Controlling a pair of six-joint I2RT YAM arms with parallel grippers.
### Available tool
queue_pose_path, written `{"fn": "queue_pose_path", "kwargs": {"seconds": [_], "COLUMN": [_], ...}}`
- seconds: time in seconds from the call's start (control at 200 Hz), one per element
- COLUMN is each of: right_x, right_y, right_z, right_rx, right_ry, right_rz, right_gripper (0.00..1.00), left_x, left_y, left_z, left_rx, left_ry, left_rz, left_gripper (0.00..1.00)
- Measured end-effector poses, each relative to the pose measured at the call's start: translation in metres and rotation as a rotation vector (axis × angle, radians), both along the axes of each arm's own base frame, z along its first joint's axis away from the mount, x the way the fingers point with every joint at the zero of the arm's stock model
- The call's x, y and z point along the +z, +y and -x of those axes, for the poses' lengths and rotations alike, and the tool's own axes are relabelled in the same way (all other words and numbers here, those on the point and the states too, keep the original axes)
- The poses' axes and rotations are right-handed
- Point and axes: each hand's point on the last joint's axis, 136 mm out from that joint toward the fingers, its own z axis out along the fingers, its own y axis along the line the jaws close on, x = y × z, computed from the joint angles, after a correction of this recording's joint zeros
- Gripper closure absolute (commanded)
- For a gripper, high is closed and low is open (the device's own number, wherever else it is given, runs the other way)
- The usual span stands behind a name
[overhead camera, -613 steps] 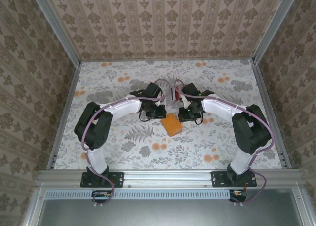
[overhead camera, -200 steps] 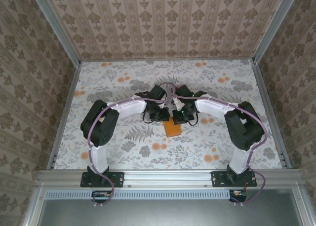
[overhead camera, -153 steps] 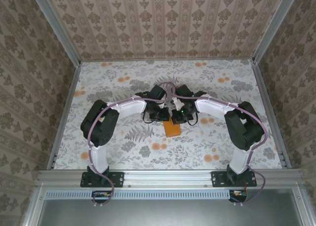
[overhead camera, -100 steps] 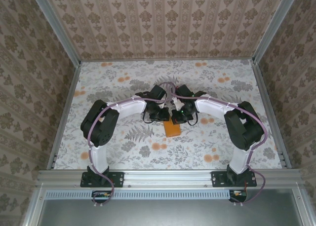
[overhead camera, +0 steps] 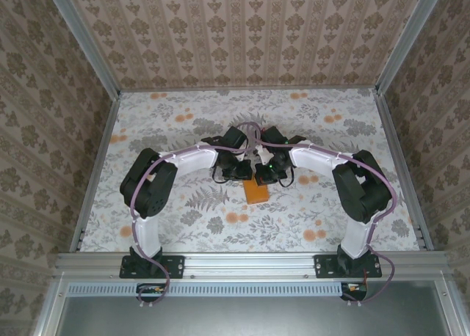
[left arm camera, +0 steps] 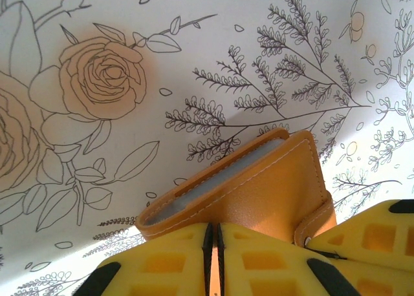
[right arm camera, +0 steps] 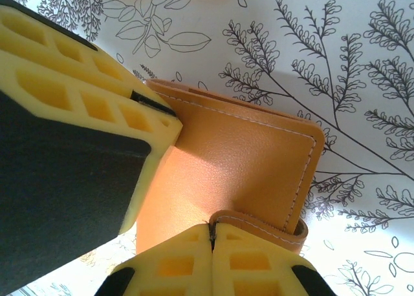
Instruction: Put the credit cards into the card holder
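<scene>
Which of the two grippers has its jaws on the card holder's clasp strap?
The right gripper: its jaws pinch the end of the clasp strap on the card holder. The left gripper instead clamps the plain stitched cover edge.

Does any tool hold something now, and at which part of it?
The left tool seems to pinch the card holder by its cover edge. The right tool is shut on the closing strap, pinching it.

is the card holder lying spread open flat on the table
No, the card holder is folded over with its orange cover on top, and only a thin grey sliver of the inside shows along one edge.
</scene>
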Motion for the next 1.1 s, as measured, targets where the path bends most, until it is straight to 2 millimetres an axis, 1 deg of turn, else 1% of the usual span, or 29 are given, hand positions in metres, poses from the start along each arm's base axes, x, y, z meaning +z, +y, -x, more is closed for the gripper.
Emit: {"fn": "queue_pose_path", "kwargs": {"seconds": [0.405,1.1], "right_x": [-0.0015,-0.0069], "right_y": [0.0022,0.0025], "right_z": [0.0057,0.0057], "right_rx": [0.032,0.044], "right_ry": [0.004,-0.029], "right_rz": [0.007,0.072], "right_gripper": [0.97,0.97], "left_x": [-0.0004,-0.0013], "left_y": [-0.0001,-0.0001], "left_z": [-0.0001,-0.0006], "left_rx": [0.013,0.026], "left_ry": [0.006,0.009], "left_rz": [0.002,0.005], "left_gripper": [0.86,0.86]}}
